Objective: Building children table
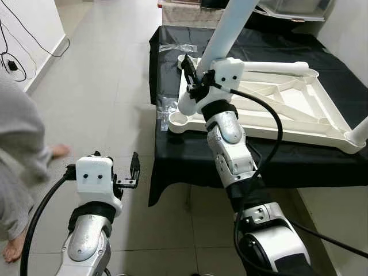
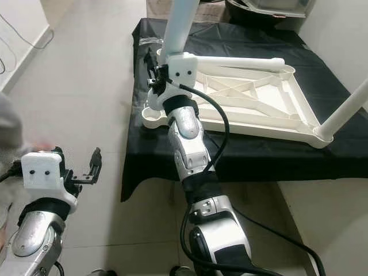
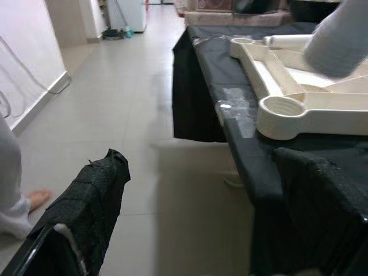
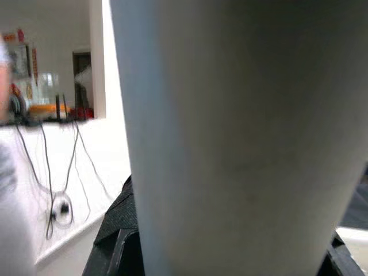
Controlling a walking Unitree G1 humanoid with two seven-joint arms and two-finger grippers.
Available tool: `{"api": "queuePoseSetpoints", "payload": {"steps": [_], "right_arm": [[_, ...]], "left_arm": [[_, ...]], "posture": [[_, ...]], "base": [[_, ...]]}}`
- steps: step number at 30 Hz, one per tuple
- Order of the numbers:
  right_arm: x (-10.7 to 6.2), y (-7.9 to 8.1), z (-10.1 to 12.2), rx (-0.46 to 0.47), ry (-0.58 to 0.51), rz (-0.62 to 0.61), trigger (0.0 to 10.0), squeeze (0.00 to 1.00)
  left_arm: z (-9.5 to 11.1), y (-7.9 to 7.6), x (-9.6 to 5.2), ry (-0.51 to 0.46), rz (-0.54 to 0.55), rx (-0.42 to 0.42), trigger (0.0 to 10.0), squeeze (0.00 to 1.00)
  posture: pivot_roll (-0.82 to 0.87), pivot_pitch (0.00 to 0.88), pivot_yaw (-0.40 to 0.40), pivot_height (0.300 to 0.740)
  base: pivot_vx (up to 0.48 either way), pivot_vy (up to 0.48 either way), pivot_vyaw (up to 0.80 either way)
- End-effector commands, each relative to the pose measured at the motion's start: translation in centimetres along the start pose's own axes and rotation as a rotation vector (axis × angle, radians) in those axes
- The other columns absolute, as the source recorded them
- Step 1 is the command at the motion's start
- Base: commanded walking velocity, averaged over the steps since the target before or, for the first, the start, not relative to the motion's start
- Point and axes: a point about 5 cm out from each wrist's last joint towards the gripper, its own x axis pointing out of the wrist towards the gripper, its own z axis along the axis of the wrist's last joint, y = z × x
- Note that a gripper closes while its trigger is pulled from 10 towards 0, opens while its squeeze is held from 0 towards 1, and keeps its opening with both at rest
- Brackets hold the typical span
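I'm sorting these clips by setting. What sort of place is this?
Probably a room in a home: a pale tiled floor, a barefoot person standing by, and an upturned white children's table top on a black-draped surface. The right end effector holds a white table leg upright.

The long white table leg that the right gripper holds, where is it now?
In the left eye view, the long white table leg stands tilted at the near left corner of the upside-down white plastic tabletop, clasped by the right gripper.
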Motion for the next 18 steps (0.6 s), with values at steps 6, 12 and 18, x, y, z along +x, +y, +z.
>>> {"api": "queuePoseSetpoints", "payload": {"steps": [6, 12, 18], "right_arm": [[2.8, 0.6, -0.2, 0.01, 0.053, 0.019, 10.0, 0.0], [3.9, 0.9, 0.8, 0.085, 0.032, 0.015, 10.0, 0.0], [3.6, 0.7, 1.4, 0.11, -0.016, 0.015, 10.0, 0.0]], "left_arm": [[0.2, -0.6, -0.3, 0.0, -0.009, -0.004, 10.0, 0.0], [0.6, -0.5, -0.6, -0.009, 0.016, 0.005, 10.0, 0.0], [1.6, 0.2, -0.5, -0.049, 0.047, 0.035, 10.0, 0.0]], "posture": [[0.03, 0.197, -0.074, 0.74], [0.05, 0.21, -0.094, 0.74], [0.05, 0.211, -0.089, 0.74]], "base": [[0.0, 0.0, 0.0], [0.0, 0.0, 0.0], [0.0, 0.0, 0.0]]}}
